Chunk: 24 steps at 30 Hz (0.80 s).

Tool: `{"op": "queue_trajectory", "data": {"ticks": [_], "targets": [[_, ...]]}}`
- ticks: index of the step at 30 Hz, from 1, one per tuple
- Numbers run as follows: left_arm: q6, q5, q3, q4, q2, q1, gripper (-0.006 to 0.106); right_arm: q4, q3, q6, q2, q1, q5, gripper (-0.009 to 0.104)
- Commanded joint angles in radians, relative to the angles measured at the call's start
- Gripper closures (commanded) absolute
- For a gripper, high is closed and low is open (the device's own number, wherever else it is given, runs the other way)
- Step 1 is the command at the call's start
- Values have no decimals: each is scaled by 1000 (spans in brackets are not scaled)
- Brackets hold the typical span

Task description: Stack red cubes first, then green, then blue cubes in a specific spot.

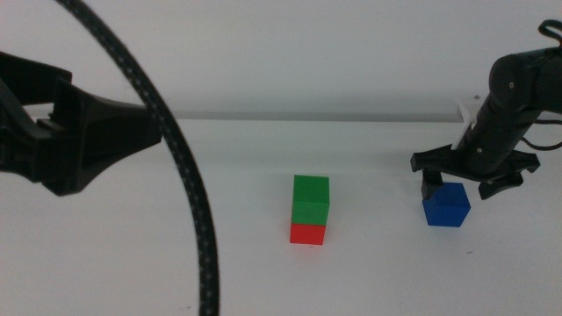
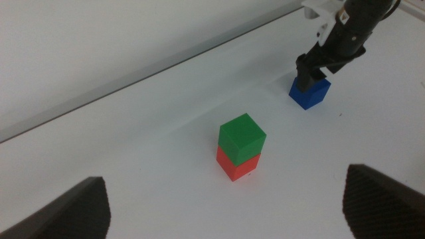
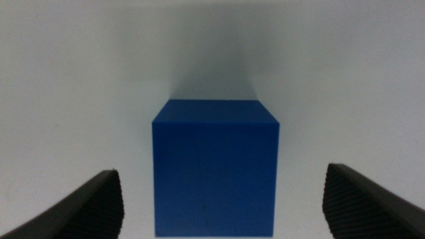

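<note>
The green cube [image 1: 311, 196] sits squarely on the red cube [image 1: 308, 233] as a two-cube stack at mid-table; the stack also shows in the left wrist view, green [image 2: 242, 135] over red [image 2: 238, 166]. The blue cube [image 1: 447, 208] rests on the white table to the stack's right. My right gripper [image 1: 461, 186] is lowered over it, jaws open, one on each side and apart from its faces; the right wrist view shows the blue cube [image 3: 214, 174] centred between them. My left gripper [image 1: 132, 132] hangs open and empty above the table's left side, away from the stack.
A black braided cable [image 1: 189, 202] arcs across the left of the middle view, close to the camera. The table's back edge [image 1: 351, 118] meets a white wall. The small white piece at the back right is a mount on the right arm.
</note>
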Motion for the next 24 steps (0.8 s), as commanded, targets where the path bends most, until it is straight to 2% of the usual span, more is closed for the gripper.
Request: {"op": "queue_trajectory", "data": {"ticks": [1,18,20,22,24], "targets": [[-1,-18,4,-5,-2,5,7,-12,-8,-7,12,-5,-19,16],[-1,-18,4,-5,-2,5,7,-10,-8,-3,81,-5,-66,17],[-1,-18,4,-5,-2,5,7,-10,-8,-3,81,-5,-70,22],[-1,-18,4,-5,-2,5,7,-7,-8,-3,81,-5,-73,32],[-1,-18,4,-5,-2,5,7,-5,-8,22,81,-5,-75,50]]}}
